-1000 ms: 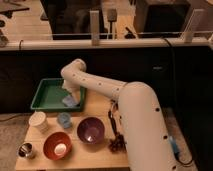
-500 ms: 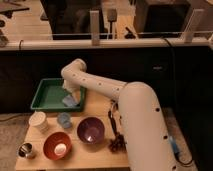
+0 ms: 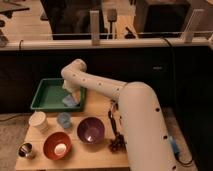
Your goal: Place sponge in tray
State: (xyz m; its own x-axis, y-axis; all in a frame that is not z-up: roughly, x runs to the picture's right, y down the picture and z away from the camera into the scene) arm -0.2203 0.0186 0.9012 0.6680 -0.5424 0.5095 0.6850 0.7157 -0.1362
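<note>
Pale-blue sponge (image 3: 69, 102) directly under gripper (image 3: 73, 95), inside tray (image 3: 46, 95) near-right corner; grip state: can't tell.

The jaws hang over the green tray (image 3: 44, 101) near its right rim, at the blue sponge (image 3: 69, 102).
</note>
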